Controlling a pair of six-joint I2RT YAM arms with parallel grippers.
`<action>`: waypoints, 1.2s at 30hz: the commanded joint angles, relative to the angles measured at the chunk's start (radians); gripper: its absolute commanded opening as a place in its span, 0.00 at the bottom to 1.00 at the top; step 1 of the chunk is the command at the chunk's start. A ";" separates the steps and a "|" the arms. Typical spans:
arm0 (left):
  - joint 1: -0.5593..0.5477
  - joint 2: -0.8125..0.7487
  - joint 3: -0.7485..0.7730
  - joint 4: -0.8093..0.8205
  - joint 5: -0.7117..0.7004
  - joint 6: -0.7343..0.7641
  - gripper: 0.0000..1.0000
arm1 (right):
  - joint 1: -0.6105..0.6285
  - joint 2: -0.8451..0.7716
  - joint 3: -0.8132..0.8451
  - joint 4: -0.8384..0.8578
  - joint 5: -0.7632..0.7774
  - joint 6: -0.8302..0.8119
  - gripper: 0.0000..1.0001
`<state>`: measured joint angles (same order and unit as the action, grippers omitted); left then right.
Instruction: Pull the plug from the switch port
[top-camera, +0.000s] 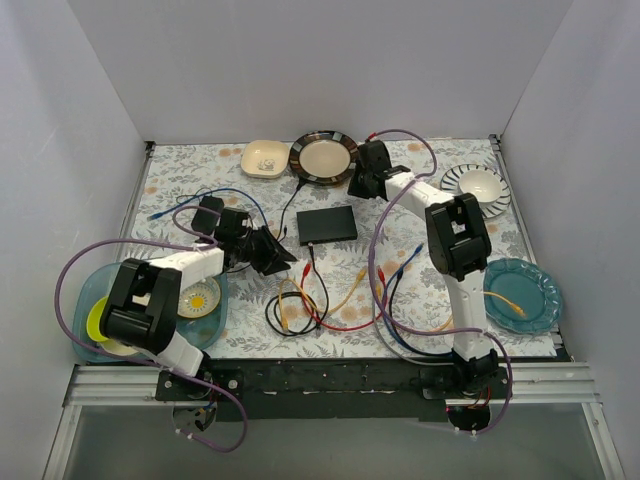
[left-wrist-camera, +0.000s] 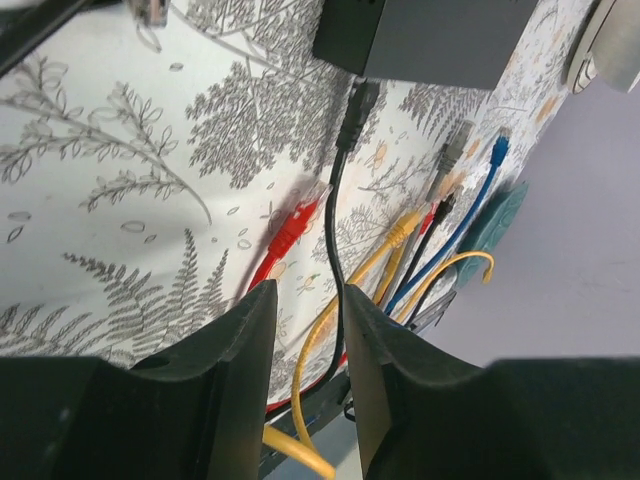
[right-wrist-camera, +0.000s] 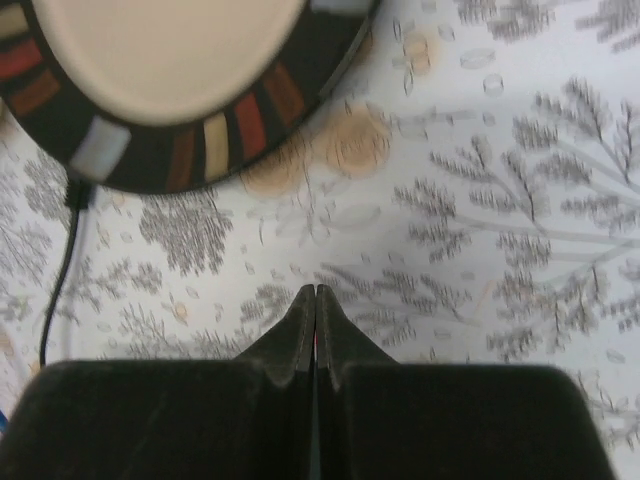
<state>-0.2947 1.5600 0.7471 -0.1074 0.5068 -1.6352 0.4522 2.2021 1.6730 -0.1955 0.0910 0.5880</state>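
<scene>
Small, likely stiff black plug (left-wrist-camera: 360, 105) is sitting in the flat dark-grey switch box (left-wrist-camera: 430, 40), 12 o'clock of your spread left gripper (left-wrist-camera: 305, 300); right gripper (right-wrist-camera: 316, 290) jaws pressing together. Pinch plug body, not limp cord (left-wrist-camera: 335, 250).

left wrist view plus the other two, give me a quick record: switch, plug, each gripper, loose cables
switch: dark grey box lying flat mid-table
black plug: seated in the switch's near edge, not yet pulled
left gripper: open, short of the plug, black cord passing beyond its fingertips
right gripper: shut, empty, beside the striped-rim plate
loose cables: red plug, yellow plug, blue plug, all unplugged
</scene>
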 joint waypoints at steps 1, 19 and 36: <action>0.002 -0.063 -0.044 -0.018 -0.002 0.021 0.32 | -0.004 0.103 0.174 -0.045 -0.030 0.003 0.01; 0.006 0.075 -0.025 0.290 0.119 0.021 0.47 | 0.028 -0.139 -0.350 0.142 -0.155 0.072 0.01; 0.019 0.095 -0.044 0.389 0.116 0.063 0.82 | 0.062 -0.389 -0.449 0.180 -0.233 0.041 0.01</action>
<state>-0.2783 1.6829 0.7723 0.1200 0.5533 -1.5696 0.4873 1.8793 1.2392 -0.0555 -0.0395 0.6430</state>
